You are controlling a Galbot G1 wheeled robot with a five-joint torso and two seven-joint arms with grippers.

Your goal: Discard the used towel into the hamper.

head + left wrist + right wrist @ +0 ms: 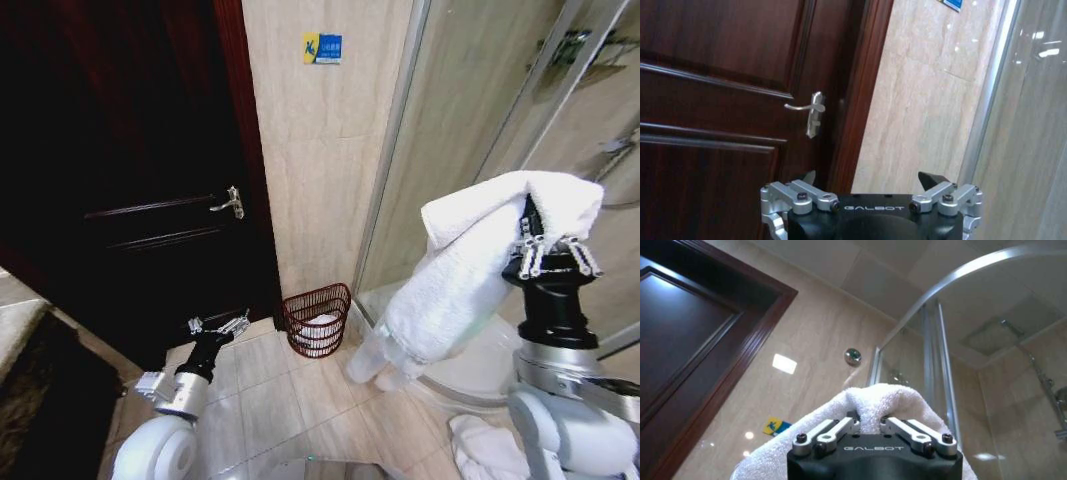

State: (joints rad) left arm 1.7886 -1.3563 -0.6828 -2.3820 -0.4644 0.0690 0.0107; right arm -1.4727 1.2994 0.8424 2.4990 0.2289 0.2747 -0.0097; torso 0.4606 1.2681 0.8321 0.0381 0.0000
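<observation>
The right claw [548, 250], raised high beside the glass shower screen [470, 120], pinches a white towel [470, 270] that drapes down to its left. The hamper [317, 319] stands on the tiled floor [280, 400] against the beige wall, between the dark door [120, 180] and the shower, with something white inside. The left claw [220, 325] hangs low near the door, fingers spread and holding nothing.

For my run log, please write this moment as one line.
right gripper: shut on towel, raised | left gripper: open, low | hamper: on floor by door
</observation>
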